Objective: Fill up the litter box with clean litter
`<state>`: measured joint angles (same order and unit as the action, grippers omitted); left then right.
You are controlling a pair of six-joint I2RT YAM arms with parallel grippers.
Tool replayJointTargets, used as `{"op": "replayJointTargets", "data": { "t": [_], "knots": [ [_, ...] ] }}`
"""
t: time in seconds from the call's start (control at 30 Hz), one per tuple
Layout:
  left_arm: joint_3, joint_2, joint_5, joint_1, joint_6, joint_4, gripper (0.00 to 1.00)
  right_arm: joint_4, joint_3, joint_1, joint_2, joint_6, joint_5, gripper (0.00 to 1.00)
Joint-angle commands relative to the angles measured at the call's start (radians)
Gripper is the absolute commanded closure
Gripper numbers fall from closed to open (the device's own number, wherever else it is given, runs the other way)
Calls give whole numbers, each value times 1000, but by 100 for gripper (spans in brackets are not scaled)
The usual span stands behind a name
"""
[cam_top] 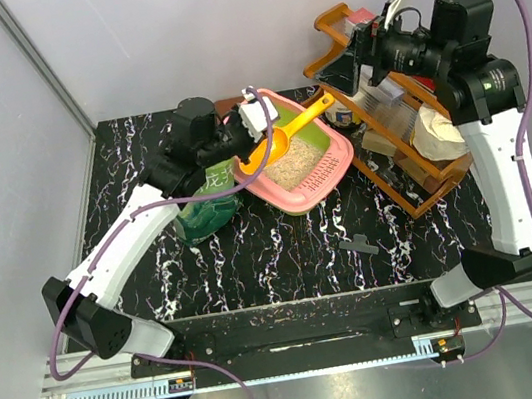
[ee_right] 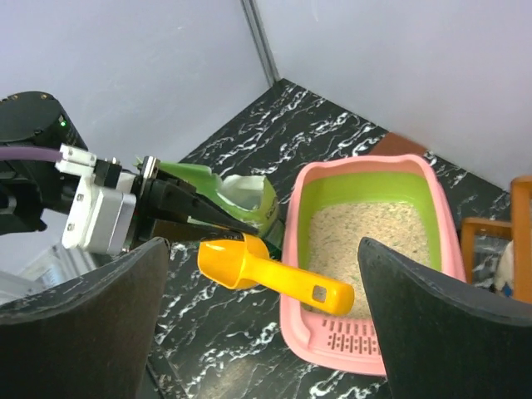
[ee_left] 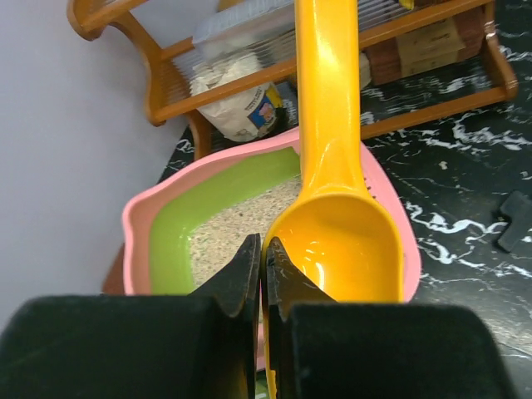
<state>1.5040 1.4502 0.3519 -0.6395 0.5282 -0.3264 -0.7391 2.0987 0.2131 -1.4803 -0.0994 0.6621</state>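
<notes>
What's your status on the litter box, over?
Left gripper shut on yellow scoop at its bowl rim; right gripper open, holding nothing. Litter box holds a layer of litter. Scoop empty, handle over the box; green bag beside it.

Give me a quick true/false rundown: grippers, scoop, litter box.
1. The left gripper is shut on the scoop at its bowl rim. True.
2. The scoop's bowl is heaped with litter. False: the bowl is empty.
3. The right gripper grips the scoop's handle. False: its jaws stand wide open and hold nothing.
4. The litter box has clean litter in it. True.
</notes>
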Motion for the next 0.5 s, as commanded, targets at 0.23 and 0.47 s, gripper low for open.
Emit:
{"op": "replayJointTargets", "data": {
  "t": [0.23,0.47],
  "knots": [
    [-21,-59,217,34,-220,141,100,-78,-77,-73,-103,-180,249,0],
    [-1,-19,159,12,-243,184,100,49,-144,-78,-118,-283,424,0]
  ]
}}
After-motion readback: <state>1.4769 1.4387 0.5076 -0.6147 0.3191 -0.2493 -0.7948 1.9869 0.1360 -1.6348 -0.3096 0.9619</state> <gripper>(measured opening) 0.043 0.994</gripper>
